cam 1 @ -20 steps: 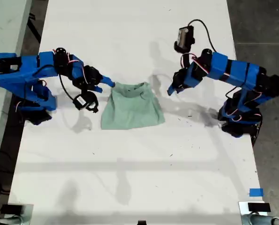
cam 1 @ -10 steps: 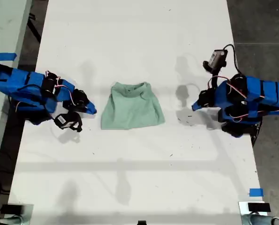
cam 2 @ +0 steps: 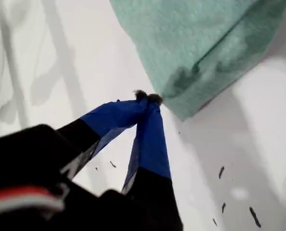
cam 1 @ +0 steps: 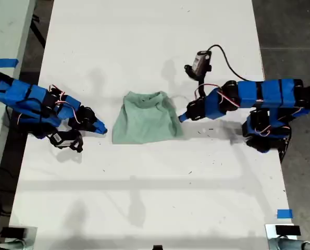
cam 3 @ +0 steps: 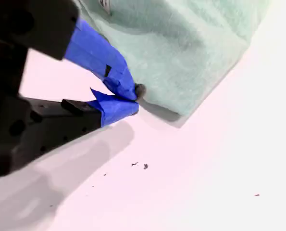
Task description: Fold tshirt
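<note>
Plain mint-green tshirt (cam 1: 146,118), white table (cam 1: 144,198), blue arms.

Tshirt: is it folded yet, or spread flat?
Folded. The tshirt lies as a compact bundle on the table, no sleeves spread out, its collar toward the exterior view's top. Neither arm's jaws hold it.

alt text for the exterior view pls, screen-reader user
A folded tshirt lies mid-table between two blue arms. One closed claw points at its edge from the exterior view's left, another from the right, tip at the cloth.
</note>
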Available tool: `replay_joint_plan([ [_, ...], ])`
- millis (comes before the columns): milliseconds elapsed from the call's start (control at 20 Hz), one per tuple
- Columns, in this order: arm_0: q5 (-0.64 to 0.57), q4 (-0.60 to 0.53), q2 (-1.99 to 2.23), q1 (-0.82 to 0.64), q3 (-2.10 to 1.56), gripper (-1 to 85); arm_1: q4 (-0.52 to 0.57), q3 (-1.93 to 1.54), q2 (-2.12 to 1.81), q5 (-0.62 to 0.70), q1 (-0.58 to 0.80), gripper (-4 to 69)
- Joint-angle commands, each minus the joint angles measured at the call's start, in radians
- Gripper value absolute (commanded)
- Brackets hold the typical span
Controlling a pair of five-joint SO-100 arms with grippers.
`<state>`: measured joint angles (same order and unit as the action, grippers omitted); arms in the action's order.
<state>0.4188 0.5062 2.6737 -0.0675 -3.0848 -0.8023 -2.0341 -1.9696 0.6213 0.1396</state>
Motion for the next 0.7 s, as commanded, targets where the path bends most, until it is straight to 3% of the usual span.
replay_joint_plan([
  [0, 0.012, 0.067, 0.318, -0.002, -0.092, 0.1, 0.04, 0.342, 0.253, 0.075, -0.025, -1.1],
  [150, -0.028, 0.495, 0.776, -0.08, -0.095, 0.1, 0.018, 0.566, 0.483, 0.129, -0.023, -1.1],
  [200, -0.117, 0.561, 0.914, -0.15, -0.104, 0.1, 0.017, 0.617, 0.543, 0.14, -0.018, -1.1],
  [450, -0.135, 0.568, 0.922, -0.192, -0.103, 1.1, 0.005, 0.769, 0.732, 0.206, 0.101, -1.1],
  [650, -0.135, 0.571, 0.923, -0.175, -0.1, 15.1, 0.031, 0.864, 0.841, 0.275, 0.299, -1.2],
])
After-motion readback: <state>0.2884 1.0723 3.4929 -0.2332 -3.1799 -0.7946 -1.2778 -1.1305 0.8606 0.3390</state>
